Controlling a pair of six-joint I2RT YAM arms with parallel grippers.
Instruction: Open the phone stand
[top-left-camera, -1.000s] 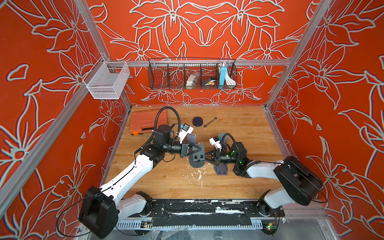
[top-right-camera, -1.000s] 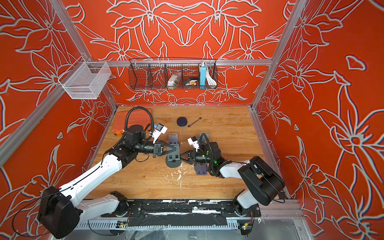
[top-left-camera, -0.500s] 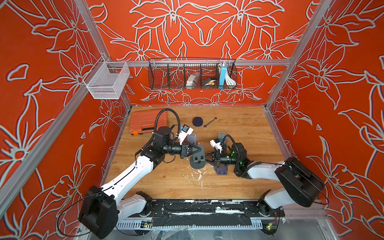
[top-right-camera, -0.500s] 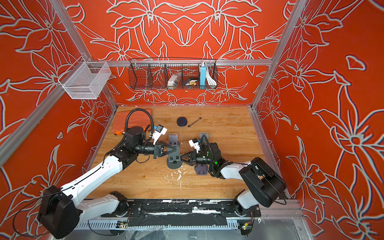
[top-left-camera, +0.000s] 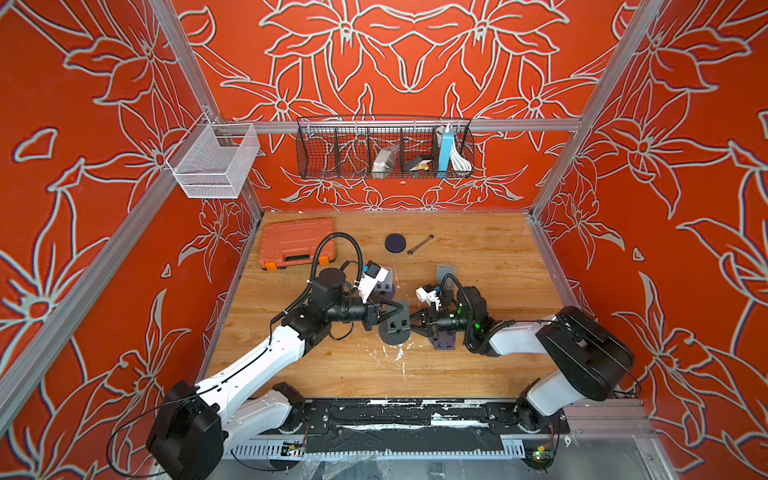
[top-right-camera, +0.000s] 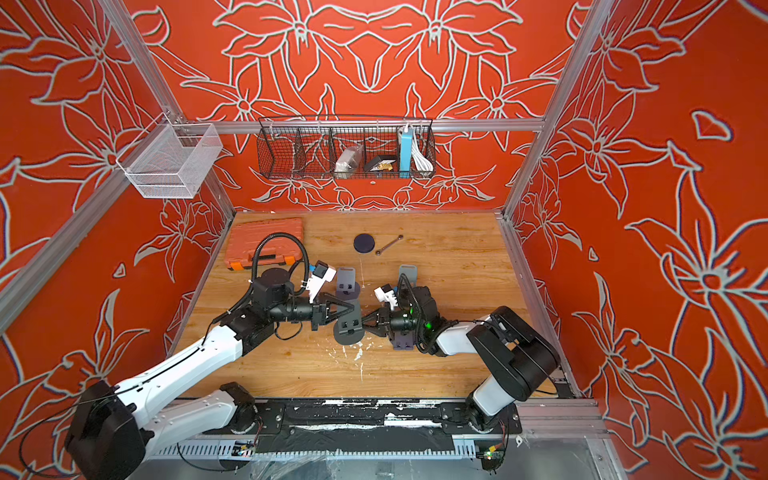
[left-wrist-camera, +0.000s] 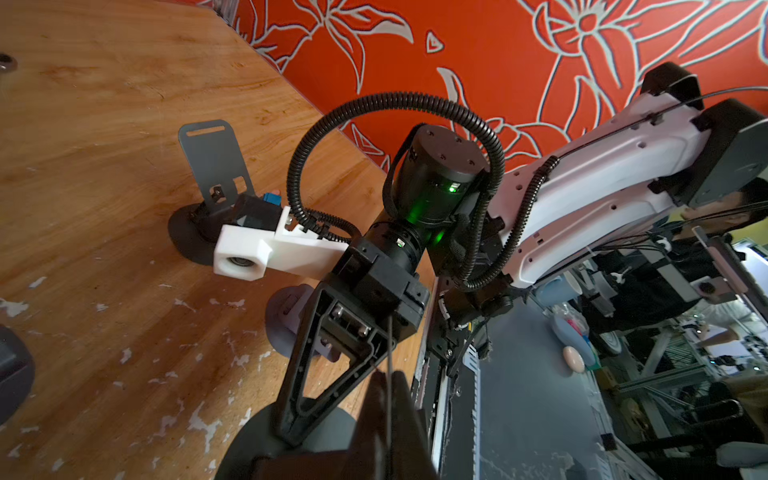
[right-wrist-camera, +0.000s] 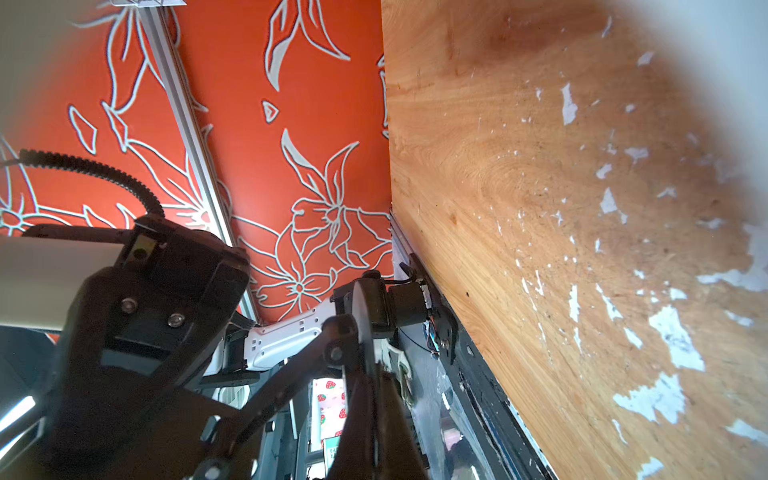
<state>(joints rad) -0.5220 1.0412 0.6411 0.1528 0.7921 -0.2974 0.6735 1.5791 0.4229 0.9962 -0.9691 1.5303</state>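
Phone stand (top-left-camera: 395, 328) sits toward the front middle of the wooden table (top-left-camera: 478, 374), caught between the 2 arms. Whether its round base rests on the wood or hangs just clear, I cannot tell. It looks like thin, stiff metal on a weighted disc: light, smooth and likely slippery at the edges, with a hinge that probably resists (so 1 side must anchor while the other pries). The base rim and the plate's free edge seem the best holds.

The left gripper (top-left-camera: 397, 309) is clamped on a thin plate edge, seen between its fingers (left-wrist-camera: 374, 411) in the left wrist view. The right gripper (top-left-camera: 413, 323) is pinched on the opposite side, low by the base.

Farther back stands an upright stand (top-left-camera: 444, 272), and beyond it lie a dark disc (top-left-camera: 395, 242) and a spanner (top-left-camera: 419, 244).
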